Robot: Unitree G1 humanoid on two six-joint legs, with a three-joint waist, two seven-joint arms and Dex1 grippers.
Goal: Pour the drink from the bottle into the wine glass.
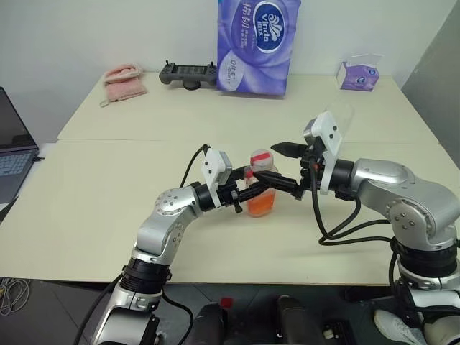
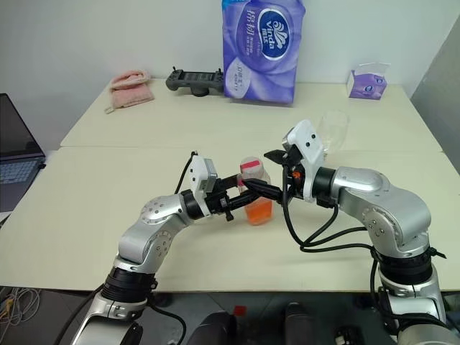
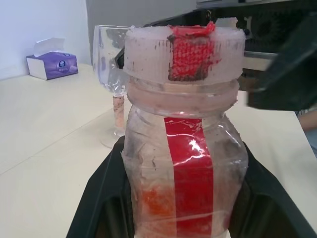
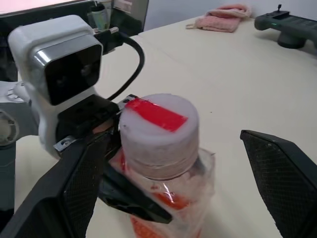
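The bottle [image 1: 260, 192] stands upright just above the table's middle, its red-and-white cap [image 4: 158, 128] on. The drink [image 1: 261, 205], orange-red, fills its lower part. My left gripper [image 1: 251, 188] is shut on the bottle's body from the left, its black fingers [image 3: 101, 198] hugging both sides. My right gripper [image 1: 267, 162] comes in from the right and stands open, one finger on each side of the cap, with its fingers [image 4: 280, 173] apart from it. The wine glass [image 2: 333, 129] stands upright behind my right wrist, partly hidden by it, and shows as the wine glass [image 3: 111, 64] in the left wrist view.
Along the table's far edge lie a pink cloth [image 1: 124, 80], a black controller [image 1: 188, 73], a tall purple tissue pack [image 1: 257, 43] and a small tissue box [image 1: 358, 74]. A laptop [image 1: 11, 151] sits off the left side. A seam crosses the table [image 1: 108, 215].
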